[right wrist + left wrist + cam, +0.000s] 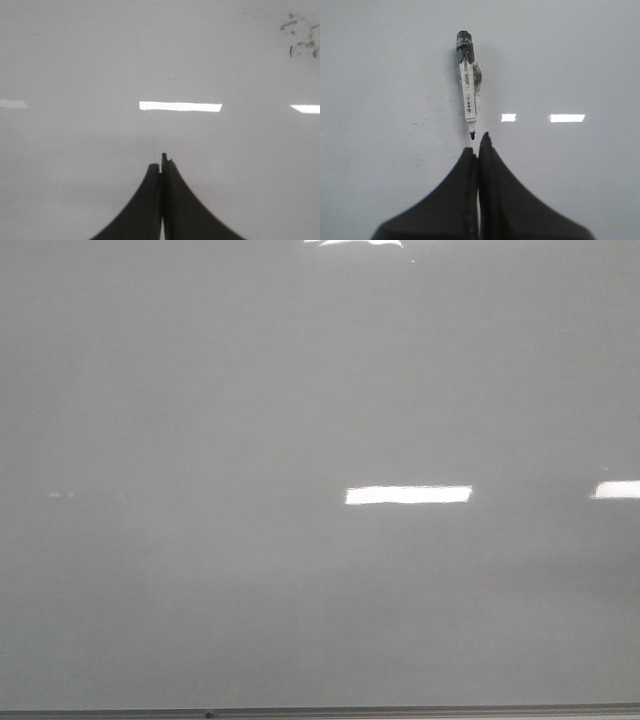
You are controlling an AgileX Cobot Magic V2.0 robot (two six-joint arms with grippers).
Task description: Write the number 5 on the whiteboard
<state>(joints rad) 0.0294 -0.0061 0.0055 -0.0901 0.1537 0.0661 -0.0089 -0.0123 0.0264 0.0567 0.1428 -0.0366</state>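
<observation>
The whiteboard [300,440] fills the front view edge to edge, a pale grey glossy surface with its thin metal edge strip [400,710] running along the bottom. We find no drawn stroke on it in that view, only bright rectangular light reflections [408,494]; the number 5 does not show in any of our three views. In the left wrist view a marker [468,87] lies flat on the board, black cap end away from the gripper, white labelled barrel in the middle, dark tip pointing toward the fingers. The left gripper [477,145] sits just short of that tip, apart from it, with its two dark fingers [455,200] pressed together and nothing between them. We note faint dark specks and scuffs [432,117] on the board beside the marker's barrel. In the right wrist view the right gripper [161,165] also has its fingers [185,210] closed against each other, only a thin slit of light between them low down, and it holds nothing. Bare board lies beyond it, with a patch of smudged dark marks [300,40] well away toward one corner of that view; we cannot tell what they are.
</observation>
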